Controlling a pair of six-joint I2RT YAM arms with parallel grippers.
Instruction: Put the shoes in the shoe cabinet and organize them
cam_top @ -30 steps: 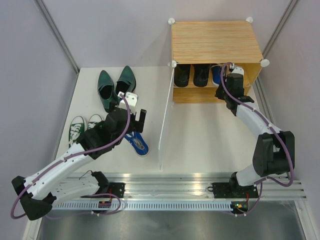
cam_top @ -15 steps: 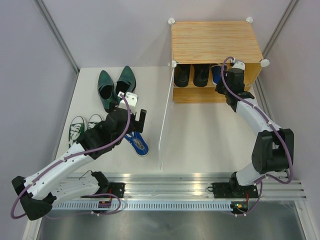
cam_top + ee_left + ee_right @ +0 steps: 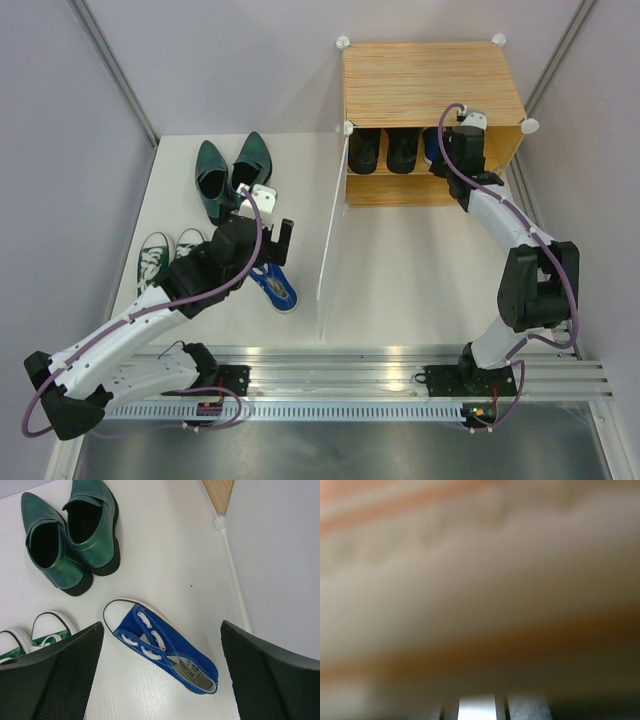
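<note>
L gripper wide open above blue canvas sneaker w/ white laces. R gripper reaches into light wood-grain shoe cabinet; its opening can't be told.

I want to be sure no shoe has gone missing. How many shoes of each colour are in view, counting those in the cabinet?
Dark green shoes: 2
Green sneakers: 2
Blue sneakers: 2 (one inside the cabinet, partly hidden)
Black shoes: 2
Total: 8
</note>
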